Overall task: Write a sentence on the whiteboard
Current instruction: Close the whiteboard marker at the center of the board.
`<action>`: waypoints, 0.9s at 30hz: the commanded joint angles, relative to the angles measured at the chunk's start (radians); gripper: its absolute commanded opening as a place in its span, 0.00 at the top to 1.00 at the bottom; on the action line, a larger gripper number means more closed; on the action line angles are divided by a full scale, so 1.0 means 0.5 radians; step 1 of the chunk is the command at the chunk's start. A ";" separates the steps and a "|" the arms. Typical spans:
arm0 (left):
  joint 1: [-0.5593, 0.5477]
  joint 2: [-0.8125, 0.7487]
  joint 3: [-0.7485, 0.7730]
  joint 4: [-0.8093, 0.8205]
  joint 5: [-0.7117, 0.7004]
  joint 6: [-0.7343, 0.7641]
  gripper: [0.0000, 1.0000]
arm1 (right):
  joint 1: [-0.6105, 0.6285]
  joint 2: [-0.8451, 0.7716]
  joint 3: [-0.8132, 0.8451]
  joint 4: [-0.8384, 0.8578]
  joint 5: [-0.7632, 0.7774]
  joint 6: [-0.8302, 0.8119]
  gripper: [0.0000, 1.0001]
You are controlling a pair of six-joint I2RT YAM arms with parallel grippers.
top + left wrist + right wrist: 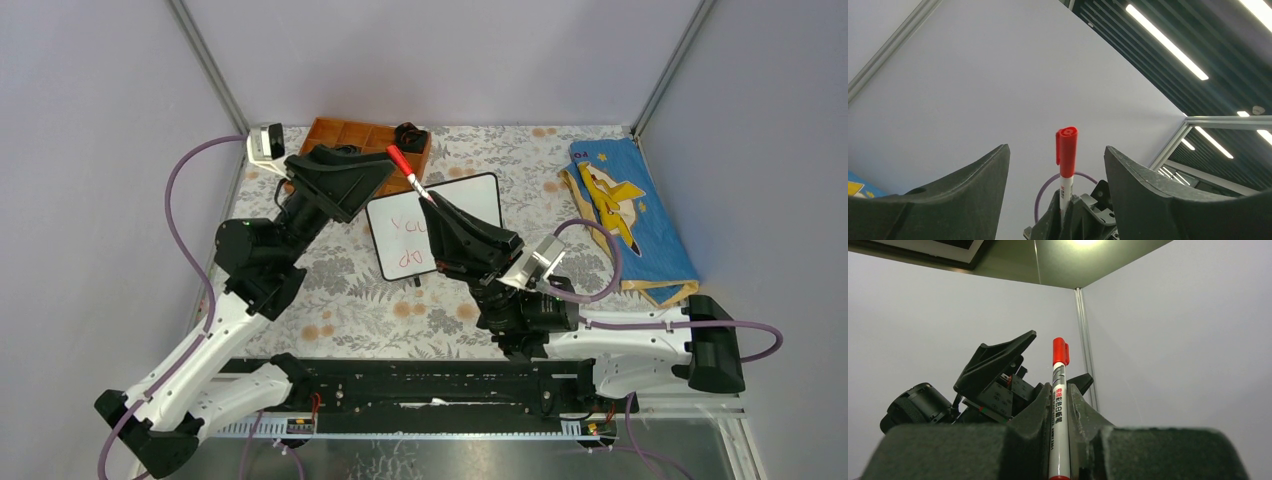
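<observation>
Top external alone shows whiteboard (470, 198), sentence (410, 227)

A floral-patterned surface (350, 300) carries a whiteboard (478, 196) near its middle, an orange compartment tray (345, 135) at the far edge, a small black object (411, 135), hard to identify, in its right end, and a blue printed cloth (640, 215) at right.

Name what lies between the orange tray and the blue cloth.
The whiteboard, with the right gripper holding a red-capped marker over it; top view.
</observation>
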 commanded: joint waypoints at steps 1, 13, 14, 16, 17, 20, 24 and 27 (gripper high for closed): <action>-0.013 0.029 0.090 0.015 -0.002 0.051 0.26 | 0.006 -0.073 0.005 0.000 -0.061 0.025 1.00; -0.013 0.029 0.101 0.040 -0.017 0.085 0.40 | 0.006 -0.084 -0.005 -0.041 -0.054 0.021 1.00; -0.013 0.029 0.099 0.042 -0.019 0.086 0.41 | 0.006 -0.086 -0.005 -0.045 -0.055 0.021 1.00; -0.013 0.028 0.098 0.041 -0.021 0.088 0.44 | 0.006 -0.088 -0.007 -0.047 -0.052 0.018 1.00; -0.013 0.025 0.095 0.045 -0.024 0.091 0.44 | 0.006 -0.089 -0.008 -0.048 -0.052 0.016 1.00; -0.012 0.015 0.086 0.042 -0.039 0.099 0.46 | 0.005 -0.091 -0.008 -0.056 -0.047 0.012 1.00; -0.013 -0.001 0.071 0.034 -0.062 0.109 0.48 | 0.006 -0.091 -0.006 -0.063 -0.042 0.006 1.00; -0.013 -0.008 0.062 0.027 -0.069 0.109 0.50 | 0.006 -0.089 -0.005 -0.072 -0.039 0.006 1.00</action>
